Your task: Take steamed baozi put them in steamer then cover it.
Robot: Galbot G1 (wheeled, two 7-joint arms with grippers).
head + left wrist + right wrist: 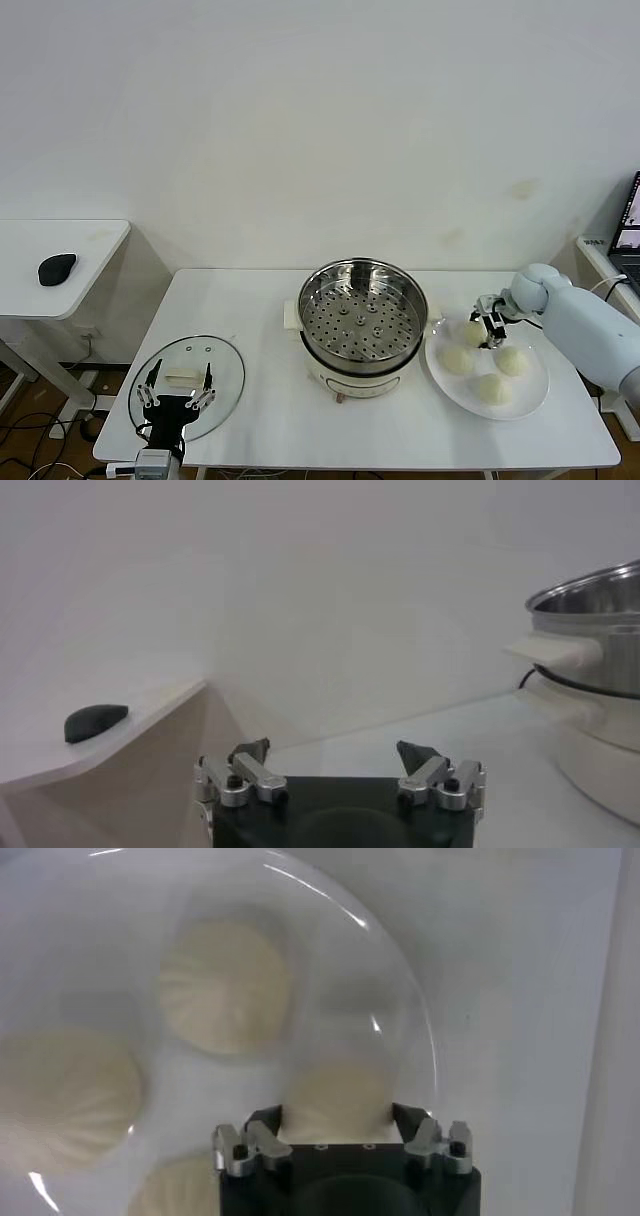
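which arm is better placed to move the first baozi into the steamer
Right. The right gripper is already down at the plate, its fingers on either side of a baozi, next to the empty steamer. The left gripper hangs open over the cover, far from the buns.

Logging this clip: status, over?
Right gripper closing round one baozi on plate. Left gripper open above cover. Steamer empty, unobstructed.

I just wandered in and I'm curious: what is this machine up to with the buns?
The right tool is down on the white plate, closing around one of four baozi. The steamer beside it is open, nothing inside yet. The left tool waits, open, over the glass cover lying flat on the table.
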